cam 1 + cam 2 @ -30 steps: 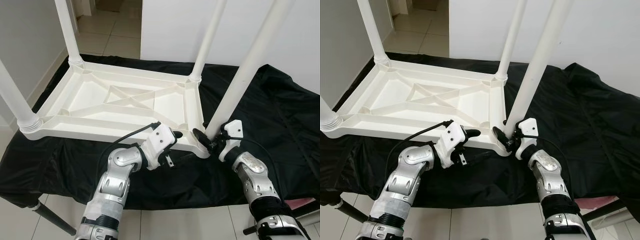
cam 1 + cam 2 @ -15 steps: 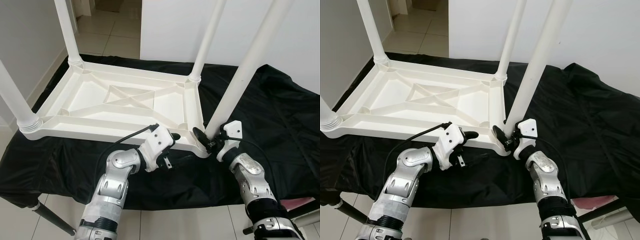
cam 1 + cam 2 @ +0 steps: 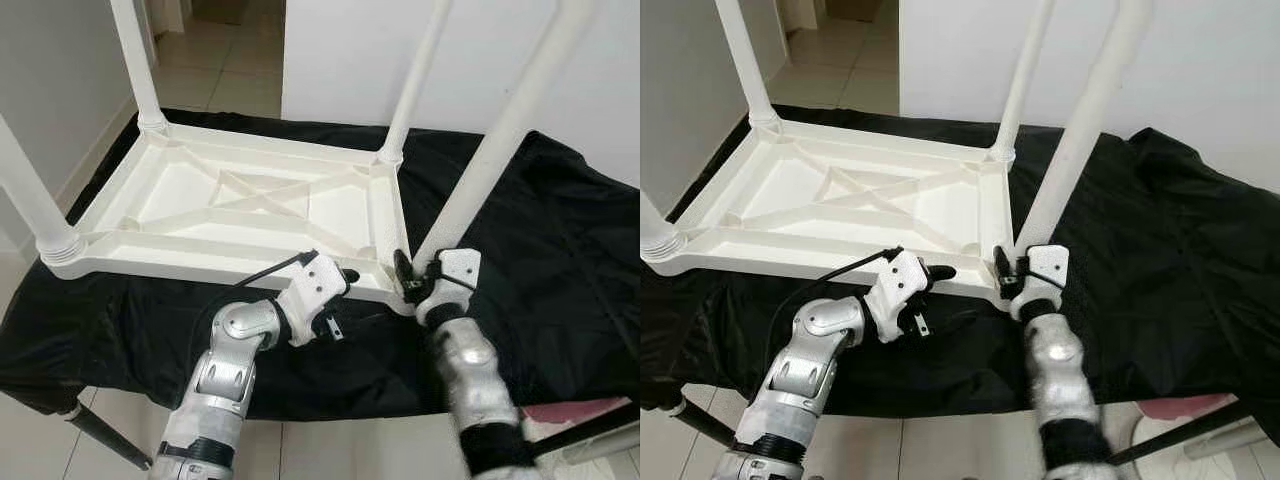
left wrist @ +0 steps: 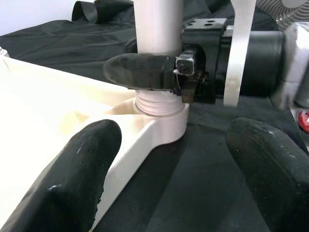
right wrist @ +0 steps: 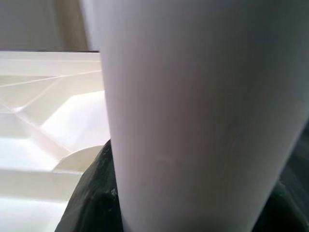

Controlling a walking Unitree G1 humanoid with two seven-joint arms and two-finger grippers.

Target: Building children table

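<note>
Nearest the robot, the two grippers are held at the near right corner of an upturned white tabletop (image 3: 240,205), which lies underside up on a black cloth (image 3: 560,260) spread over a stand. The right gripper (image 3: 408,282) is clamped round the base of the near right leg (image 3: 490,155), just above the threaded collar where the leg enters its corner socket; in the left wrist view one black finger (image 4: 140,71) is seen wrapped across the leg, and the right wrist view is taken up by the white tube (image 5: 203,121) close against the lens. The left gripper (image 3: 338,285) is held just beside the tabletop's near rim, its fingers spread apart with nothing between them.

The task is judged to be well along: all four legs are stood in their corner sockets. The near left leg (image 3: 30,195) and the two far legs (image 3: 135,60) (image 3: 415,80) look seated. The near right leg is seen upright, but it is probably not yet screwed home. What is left, by this judgement, is the tightening of that leg and the turning of the table onto its feet.

No containers are seen; the ribbed hollows of the underside hold nothing
</note>
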